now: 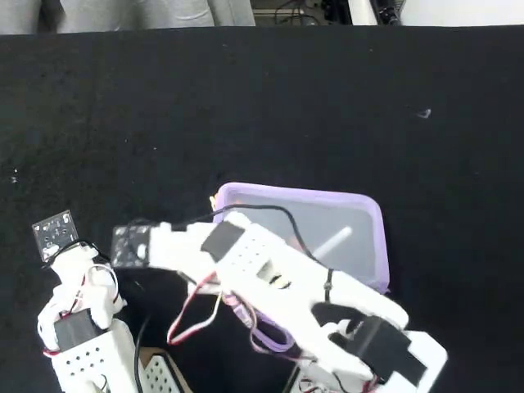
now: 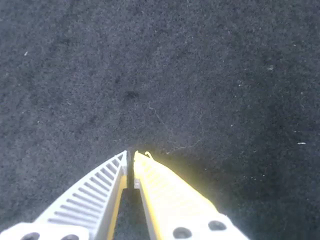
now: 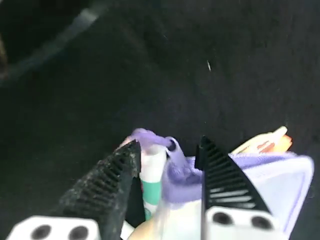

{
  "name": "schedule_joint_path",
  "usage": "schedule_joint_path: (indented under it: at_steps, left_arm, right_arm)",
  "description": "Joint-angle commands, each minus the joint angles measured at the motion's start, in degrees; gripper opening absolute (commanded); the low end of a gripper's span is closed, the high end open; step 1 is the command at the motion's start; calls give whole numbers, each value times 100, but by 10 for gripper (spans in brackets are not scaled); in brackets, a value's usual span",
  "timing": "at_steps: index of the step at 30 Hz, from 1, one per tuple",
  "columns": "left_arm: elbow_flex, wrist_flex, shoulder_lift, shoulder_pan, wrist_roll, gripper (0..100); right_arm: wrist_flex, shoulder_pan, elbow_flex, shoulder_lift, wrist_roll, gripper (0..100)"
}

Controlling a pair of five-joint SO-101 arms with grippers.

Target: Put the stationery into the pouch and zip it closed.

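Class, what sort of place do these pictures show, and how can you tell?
Probably a robotics lab bench: two white robot arms side by side, a black cloth-covered table, and a purple pouch.

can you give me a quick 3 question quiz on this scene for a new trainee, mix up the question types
1. True or false: the left gripper is shut, above bare table.
2. Which arm lies across the pouch in the high view? A) left B) right C) neither
3. Fill in: the pouch end at the right gripper is coloured ___.
Key: 1 true; 2 B; 3 purple.
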Motion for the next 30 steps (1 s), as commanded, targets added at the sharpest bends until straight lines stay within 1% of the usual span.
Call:
schedule_joint_path:
  at_steps: [1,3,8,12,15,17,23,26,30]
  left_arm:
    - [136,26,-9,-40,53,30]
    - [136,26,-9,-40,53,30]
    - [136,26,-9,-40,53,30]
    - [136,26,-9,-40,53,30]
    - [136,26,-9,-40,53,30]
    - [136,26,-9,-40,53,30]
    - [136,26,-9,-40,53,30]
    - [136,26,-9,-40,53,30]
    - [136,26,-9,-40,53,30]
  right_arm:
    - [-79,651,-101,110,70,191]
    - [62,923,-66,110,220,191]
    - [659,1521,-75,110,1108,191]
    - [721,2004,-136,101,1336,191]
    - [818,2119,-382,-22,1240,191]
    - [1046,2084,-611,-251,844,191]
    - [2145,1468,-1473,-884,-976,191]
    - [2497,1213,-1596,-813,-1741,191]
    - [2532,1160,-1622,-338,-2505,191]
